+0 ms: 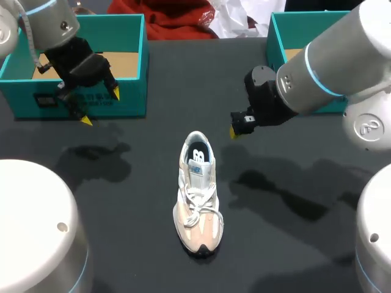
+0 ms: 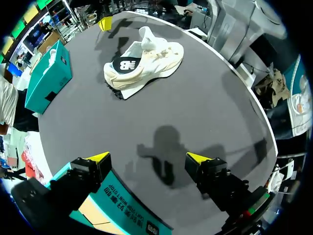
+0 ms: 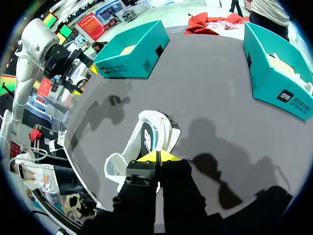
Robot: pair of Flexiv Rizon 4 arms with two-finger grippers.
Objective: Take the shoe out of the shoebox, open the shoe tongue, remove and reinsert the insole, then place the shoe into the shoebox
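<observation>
Across the dark table (image 1: 122, 201) that fills my screens, both arms hang over the far half. My left arm (image 1: 49, 24) comes in at the far left corner. My right arm (image 1: 342, 55) reaches in from the right, towards the middle.

Two teal shoeboxes stand open at the far edge, well apart. The left shoebox (image 1: 131, 91) shows its brown cardboard floor. The right shoebox (image 1: 278, 36) is partly hidden behind my right arm.

Between them and nearer to me, the shoe (image 1: 197, 194) stands upright on its sole at the table's middle, outside both boxes. It is cream with a peach toe. The toe points towards me and the heel towards the far side. The laces (image 1: 198, 210) are threaded across the front, and a dark insole (image 1: 198, 154) with a white mark shows in the opening.

The left gripper (image 1: 101, 107) hangs at the front wall of the left shoebox. Its fingers are spread wide and it holds nothing. In the left wrist view, one yellow fingertip (image 2: 98, 157) sits over the box's edge and the other over bare table.

The right gripper (image 3: 159, 156) is pinched closed, tip against tip, with nothing between. It hovers just beside the shoe's heel without touching it.
</observation>
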